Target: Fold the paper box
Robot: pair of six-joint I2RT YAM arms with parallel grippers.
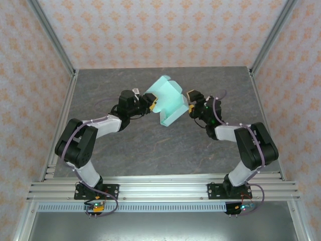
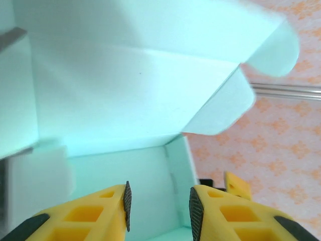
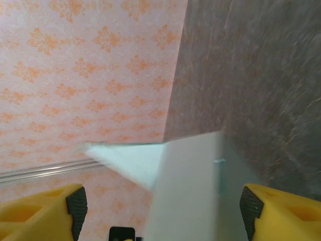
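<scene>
The paper box point(image 1: 168, 100) is pale mint-green card, half folded, with walls and rounded flaps standing up, tilted above the middle of the table between the two arms. My left gripper point(image 1: 150, 106) is at its left side. In the left wrist view the box's inside point(image 2: 125, 100) fills the frame, and my left gripper point(image 2: 160, 208) has its jaws partly open with no card gripped between them. My right gripper point(image 1: 189, 105) is at the box's right side. In the right wrist view my right gripper point(image 3: 163, 213) stands wide open, with a box panel point(image 3: 190, 191) between its fingers and clear of the pads.
The grey table point(image 1: 150, 145) is ringed by aluminium posts point(image 1: 52, 37) and patterned pink walls point(image 1: 160, 30). Both arm bases sit on the rail point(image 1: 160, 188) at the near edge.
</scene>
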